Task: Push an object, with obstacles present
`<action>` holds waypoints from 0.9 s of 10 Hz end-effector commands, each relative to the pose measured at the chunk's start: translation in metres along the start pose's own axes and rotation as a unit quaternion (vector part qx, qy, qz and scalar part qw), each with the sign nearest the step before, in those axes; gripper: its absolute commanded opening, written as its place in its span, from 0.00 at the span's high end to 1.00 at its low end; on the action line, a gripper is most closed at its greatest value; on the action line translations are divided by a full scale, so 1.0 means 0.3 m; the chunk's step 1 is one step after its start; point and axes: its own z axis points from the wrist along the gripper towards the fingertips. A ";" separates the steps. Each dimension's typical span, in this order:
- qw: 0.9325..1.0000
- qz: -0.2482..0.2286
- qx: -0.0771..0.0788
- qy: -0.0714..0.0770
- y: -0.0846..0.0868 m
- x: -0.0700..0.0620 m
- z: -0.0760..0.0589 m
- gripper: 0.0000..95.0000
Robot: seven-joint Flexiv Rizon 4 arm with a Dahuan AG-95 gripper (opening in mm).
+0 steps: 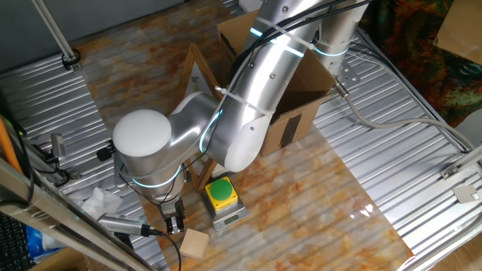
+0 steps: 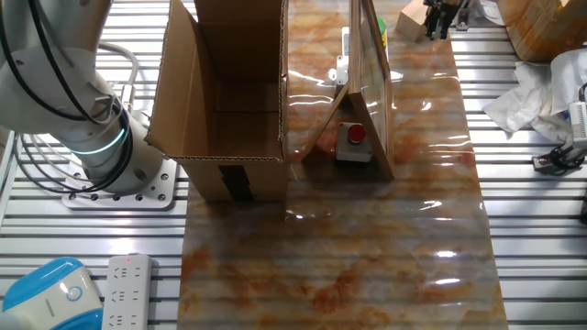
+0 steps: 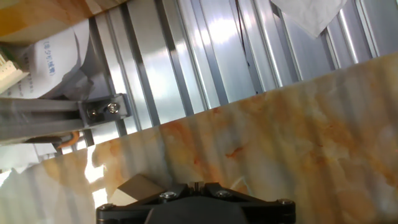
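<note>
Marbled tabletop (image 1: 316, 196); gripper (image 1: 175, 223) beside wooden cube (image 1: 194, 244).

— Where's the cube (image 1: 194, 244)?
— Flat on the marbled desk (image 1: 316, 203) near its corner: small, plain, light tan, just in front of the button (image 1: 221, 193).
— And the button?
— Yellow-green cap on a grey base, at the foot of the board (image 2: 371, 82).
— The board?
— Wood-framed, propped at a tilt beside the box (image 1: 301, 90).
— The box?
— Large, brown, flaps open, black tape on its side.
</note>
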 end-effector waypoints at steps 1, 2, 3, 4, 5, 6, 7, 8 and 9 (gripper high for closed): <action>1.000 -0.001 0.001 -0.005 -0.005 0.001 0.013 1.00; 1.000 -0.002 0.001 -0.006 -0.009 0.000 0.023 1.00; 1.000 -0.005 -0.001 -0.008 -0.012 -0.001 0.036 1.00; 1.000 -0.005 -0.003 -0.008 -0.013 -0.001 0.038 1.00; 1.000 -0.006 -0.004 -0.009 -0.013 -0.001 0.038 1.00; 1.000 -0.006 -0.005 -0.009 -0.013 -0.001 0.039 1.00; 1.000 -0.005 -0.007 -0.009 -0.013 -0.001 0.040 1.00; 1.000 -0.002 -0.008 -0.009 -0.014 -0.001 0.040 1.00; 1.000 -0.001 -0.008 -0.009 -0.015 -0.001 0.042 1.00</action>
